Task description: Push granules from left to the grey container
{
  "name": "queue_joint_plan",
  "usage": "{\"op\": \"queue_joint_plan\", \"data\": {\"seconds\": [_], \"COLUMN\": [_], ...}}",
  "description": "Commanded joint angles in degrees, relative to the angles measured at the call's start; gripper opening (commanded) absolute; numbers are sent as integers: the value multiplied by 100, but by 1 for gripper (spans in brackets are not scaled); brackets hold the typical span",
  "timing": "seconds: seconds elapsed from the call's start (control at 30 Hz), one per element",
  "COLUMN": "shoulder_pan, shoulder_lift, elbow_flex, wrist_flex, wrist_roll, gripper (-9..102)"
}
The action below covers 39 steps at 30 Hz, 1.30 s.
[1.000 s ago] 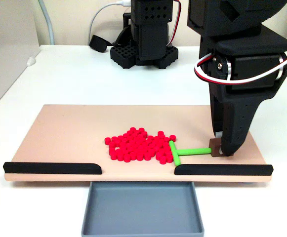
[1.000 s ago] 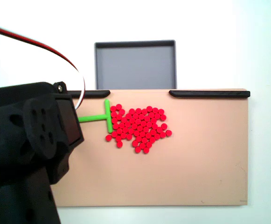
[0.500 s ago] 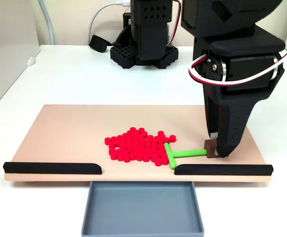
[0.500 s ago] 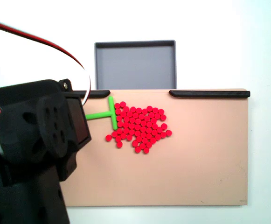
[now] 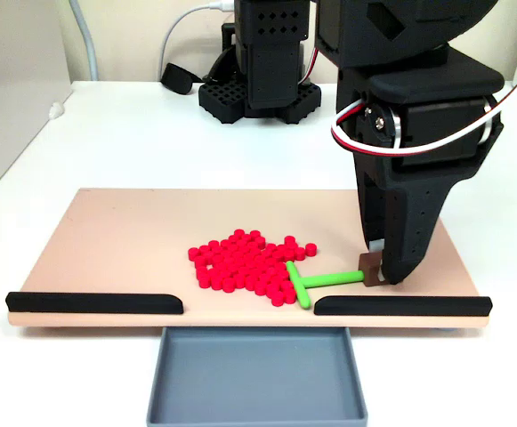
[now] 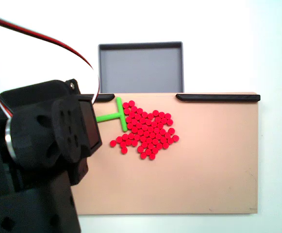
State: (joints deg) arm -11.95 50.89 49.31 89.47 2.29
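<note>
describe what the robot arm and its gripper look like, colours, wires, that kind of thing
The arm is matte black plastic in blocky printed segments, with round screw holes on one servo housing in a fixed view. The gripper has long tapered black jaws, one with a pale strip near its tip. A bundle of red, white and black cables loops out beside a silver round joint disc. No markings are legible.

The granules [image 5: 245, 264] are lying mid-board [image 5: 116, 240] near its front edge, the pusher stick [image 5: 316, 282] touching their right side; the grey container [image 5: 256, 374] is sitting on the counter [image 5: 107, 133] just before the board.
</note>
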Motion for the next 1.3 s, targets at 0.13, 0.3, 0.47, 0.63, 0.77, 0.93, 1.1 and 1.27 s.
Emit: {"op": "queue_joint_plan", "data": {"seconds": [0.13,0.3,0.47,0.63,0.77,0.93,1.1,1.27], "shoulder_pan": [114,141,158,176,193,211,229,246], "shoulder_lift": [0,-9,-26,-26,-35,-62,-62,-62], "elbow_flex": [-88,-88,-88,-88,-88,-88,-88,-88], "wrist_flex": [9,9,9,9,9,9,9,9], "wrist_roll": [-290,-466,-624,-791,-914,-1072,-1230,-1371], "gripper": [0,0,0,0,0,0,0,0]}}
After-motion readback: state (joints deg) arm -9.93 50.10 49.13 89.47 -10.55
